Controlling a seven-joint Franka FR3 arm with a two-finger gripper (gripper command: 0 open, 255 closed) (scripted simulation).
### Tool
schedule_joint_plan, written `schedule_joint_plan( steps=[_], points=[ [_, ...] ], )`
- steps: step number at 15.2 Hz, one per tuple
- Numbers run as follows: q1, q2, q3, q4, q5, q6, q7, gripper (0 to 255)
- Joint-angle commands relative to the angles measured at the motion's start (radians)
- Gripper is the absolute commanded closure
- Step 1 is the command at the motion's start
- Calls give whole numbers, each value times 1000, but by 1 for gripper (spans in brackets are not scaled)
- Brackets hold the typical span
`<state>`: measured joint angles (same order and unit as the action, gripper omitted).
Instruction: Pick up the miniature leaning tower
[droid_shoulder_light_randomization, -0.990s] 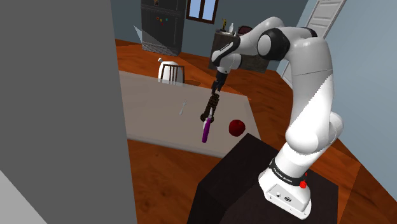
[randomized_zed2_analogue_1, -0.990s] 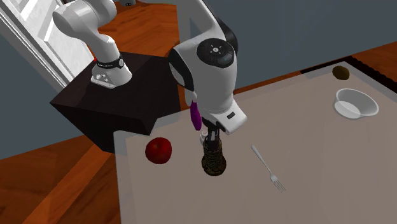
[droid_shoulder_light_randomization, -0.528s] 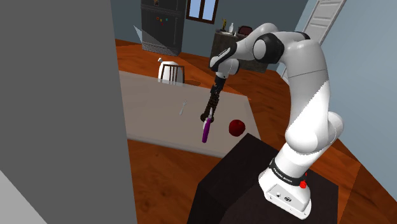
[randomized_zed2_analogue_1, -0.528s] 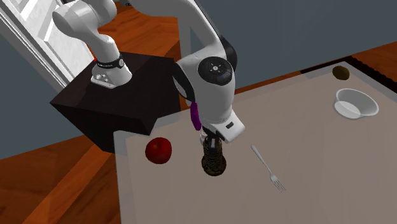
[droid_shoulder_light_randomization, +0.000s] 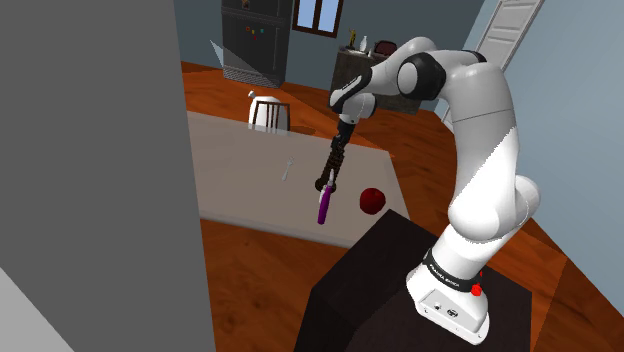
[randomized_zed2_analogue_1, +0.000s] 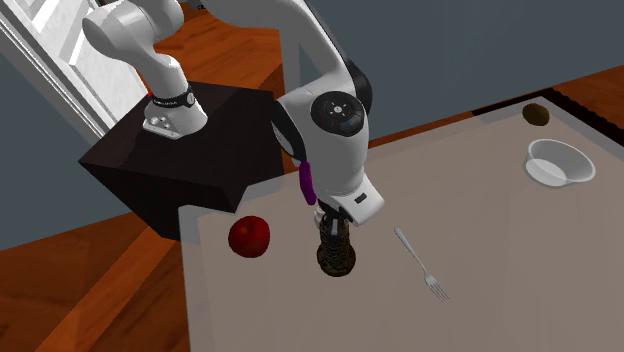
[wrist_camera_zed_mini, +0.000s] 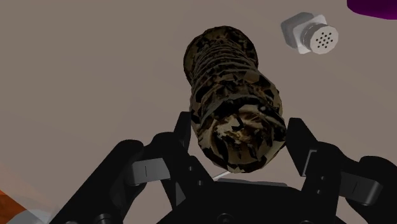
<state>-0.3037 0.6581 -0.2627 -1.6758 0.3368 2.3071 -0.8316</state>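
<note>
Wrist view has the all-black two-finger hand wide open around the upper end of the dark, mottled brown ribbed miniature tower, which stands on the grey-beige tabletop near the stand. Left to right in the second exterior view are a round red apple, the tower, and a silver fork. My worry is a high grip on a bumpy, leaning column: it could pivot or slip during the lift and topple onto the small white perforated shaker just beside it.

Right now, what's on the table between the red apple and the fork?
The dark mottled miniature tower stands between the apple and the fork, as the second exterior view shows.
</note>
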Motion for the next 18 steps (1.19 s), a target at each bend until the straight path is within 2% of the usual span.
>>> schedule_joint_plan(
  steps=[1, 4, 18],
  points=[
    [0, 1, 0, -1, 0, 0, 0, 255],
    [-1, 3, 0, 3, 0, -2, 0, 255],
    [17, -108, -30, 24, -44, -130, 36, 255]
  ],
)
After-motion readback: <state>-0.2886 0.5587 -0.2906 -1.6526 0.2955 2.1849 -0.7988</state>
